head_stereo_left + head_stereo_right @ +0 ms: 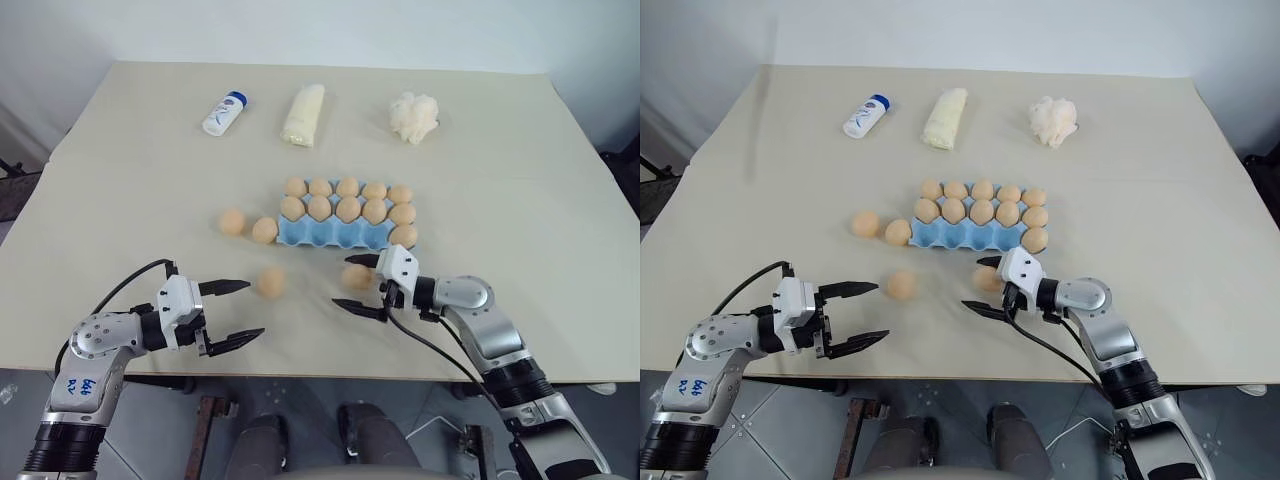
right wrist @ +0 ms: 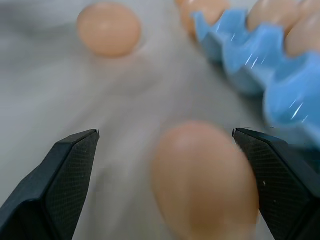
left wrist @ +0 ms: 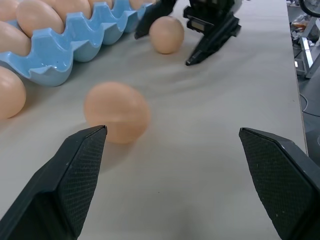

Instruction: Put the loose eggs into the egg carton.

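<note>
The light blue egg carton (image 1: 318,236) lies mid-table with several eggs in its back rows and one at the front right corner. Two loose eggs (image 1: 232,222) (image 1: 265,231) rest just left of it. A third loose egg (image 1: 271,281) lies nearer me, just ahead of my open left gripper (image 1: 252,310); the left wrist view shows this egg (image 3: 117,111) beyond the fingertips, nearer one finger. Another loose egg (image 1: 356,277) sits in front of the carton between the spread fingers of my open right gripper (image 1: 343,281), and the right wrist view shows that egg (image 2: 202,177) between the pads.
At the back of the table stand a white bottle with a blue cap (image 1: 225,113), a pale yellow cloth roll (image 1: 304,115) and a fluffy white lump (image 1: 413,117). The table's front edge (image 1: 320,378) runs just behind both wrists.
</note>
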Motion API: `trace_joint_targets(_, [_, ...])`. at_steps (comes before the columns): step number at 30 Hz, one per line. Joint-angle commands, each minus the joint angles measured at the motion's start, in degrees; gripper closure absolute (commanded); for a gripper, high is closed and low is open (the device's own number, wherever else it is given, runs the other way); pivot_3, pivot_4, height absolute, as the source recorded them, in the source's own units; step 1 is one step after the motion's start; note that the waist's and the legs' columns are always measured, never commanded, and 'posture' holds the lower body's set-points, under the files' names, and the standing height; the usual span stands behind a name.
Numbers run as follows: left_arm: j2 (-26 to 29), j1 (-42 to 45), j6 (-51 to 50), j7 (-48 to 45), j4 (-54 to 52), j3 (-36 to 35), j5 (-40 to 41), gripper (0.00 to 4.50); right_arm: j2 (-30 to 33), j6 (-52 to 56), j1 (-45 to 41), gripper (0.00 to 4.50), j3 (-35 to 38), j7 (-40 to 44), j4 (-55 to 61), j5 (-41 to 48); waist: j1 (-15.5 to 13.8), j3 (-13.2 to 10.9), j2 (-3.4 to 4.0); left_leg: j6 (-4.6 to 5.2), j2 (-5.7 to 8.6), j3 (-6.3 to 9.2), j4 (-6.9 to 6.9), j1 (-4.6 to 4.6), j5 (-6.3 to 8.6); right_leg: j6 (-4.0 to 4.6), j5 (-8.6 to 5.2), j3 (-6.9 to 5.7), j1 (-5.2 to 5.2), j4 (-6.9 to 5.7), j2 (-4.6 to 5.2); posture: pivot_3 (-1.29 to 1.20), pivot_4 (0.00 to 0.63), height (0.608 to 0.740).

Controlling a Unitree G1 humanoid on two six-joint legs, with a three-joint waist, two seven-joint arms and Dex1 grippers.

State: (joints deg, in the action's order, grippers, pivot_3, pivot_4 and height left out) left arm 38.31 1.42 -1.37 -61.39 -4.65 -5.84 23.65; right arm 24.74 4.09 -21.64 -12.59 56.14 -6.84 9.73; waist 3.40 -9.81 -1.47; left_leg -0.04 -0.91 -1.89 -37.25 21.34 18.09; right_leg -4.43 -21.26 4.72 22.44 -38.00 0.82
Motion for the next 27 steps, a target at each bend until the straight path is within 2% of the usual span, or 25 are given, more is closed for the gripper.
trace_joint_targets(1, [0.0, -0.5, 0.0, 0.3, -2.5, -1.3, 1.2, 0.00, 1.4, 0.7, 0.7, 0.03, 0.8, 1.4, 3.1, 1.2, 0.0, 0.0, 0.00, 0.00, 0.00, 0.00, -0.01, 0.00, 0.00, 0.00, 0.00, 0.00, 0.00, 0.00, 0.00, 0.00, 0.150, 0.740])
trace_joint_targets(6, [-0.3, 0.0, -0.2, 0.3, -2.4, -0.7, 1.1, 0.00, 0.3, -0.7, 0.2, 0.03, 1.3, -0.9, 0.7, 0.2, 0.0, 0.0, 0.00, 0.00, 0.00, -0.01, -0.02, 0.00, 0.00, 0.00, 0.00, 0.00, 0.00, -0.01, 0.00, 0.00, 0.150, 0.740])
trace_joint_targets(7, [-0.4, 0.2, -0.3, 0.3, -2.3, -0.6, 1.0, 0.00, -0.2, -1.2, -0.1, 0.21, 1.2, -1.7, -0.1, -0.2, 0.0, 0.0, 0.00, 0.00, 0.00, 0.00, -0.02, -0.01, 0.00, 0.00, 0.00, 0.00, 0.00, -0.02, 0.00, 0.00, 0.150, 0.740])
trace_joint_targets(9, [-0.5, 0.6, -0.4, 0.2, -2.2, -0.4, 1.0, 0.00, -1.0, -2.1, -0.3, 0.64, 1.1, -2.3, -0.7, -0.3, 0.0, 0.0, 0.00, 0.00, 0.00, -0.01, -0.03, -0.01, 0.00, 0.00, 0.00, 0.00, 0.00, -0.02, 0.00, 0.00, 0.150, 0.740])
trace_joint_targets(14, [-0.4, 0.8, -0.5, -0.1, -2.1, -0.5, 1.0, 0.00, -1.5, 0.0, 1.1, 2.35, 1.6, -1.0, 3.7, 2.8, 0.0, 0.0, 0.00, -0.01, 0.00, -0.02, -0.03, 0.00, 0.00, 0.00, 0.00, 0.00, 0.00, -0.03, 0.00, 0.00, 0.150, 0.740])
trace_joint_targets(15, [-0.4, 0.8, -0.5, -0.1, -2.2, -0.6, 1.0, 0.00, -1.1, 1.6, 0.9, 2.53, 2.6, -0.7, 6.0, 4.6, 0.0, 0.0, 0.00, -0.01, 0.00, -0.01, -0.02, 0.00, 0.00, 0.00, 0.00, 0.00, 0.00, -0.03, 0.00, 0.00, 0.150, 0.740])
trace_joint_targets(17, [-0.4, 0.5, -0.6, 0.0, -2.2, -0.7, 1.1, 0.00, -0.8, 3.4, -0.5, 2.60, 4.7, -1.7, 8.6, 6.6, 0.0, 0.0, 0.01, -0.01, 0.00, -0.01, -0.01, 0.00, 0.00, 0.00, 0.00, 0.00, 0.01, -0.02, 0.00, 0.00, 0.150, 0.740])
trace_joint_targets(20, [-0.8, 0.7, -1.2, 0.4, -2.2, -0.8, 1.5, 0.00, -1.2, 5.0, -4.9, 2.60, 7.1, -4.5, 6.1, 6.5, 0.1, 0.0, 0.01, -0.01, 0.00, -0.02, -0.04, 0.00, 0.00, 0.00, 0.00, 0.00, 0.00, -0.03, 0.00, 0.00, 0.150, 0.740])
trace_joint_targets(27, [-1.9, 1.5, -1.8, 1.4, -2.5, -0.6, 1.3, 0.00, -2.3, -1.4, -12.6, 2.60, 8.0, -7.3, -7.9, 2.0, 0.1, 0.0, 0.00, -0.02, 0.00, -0.04, -0.05, -0.04, -0.05, 0.02, 0.01, -0.02, 0.01, -0.08, 0.01, 0.00, 0.150, 0.740])
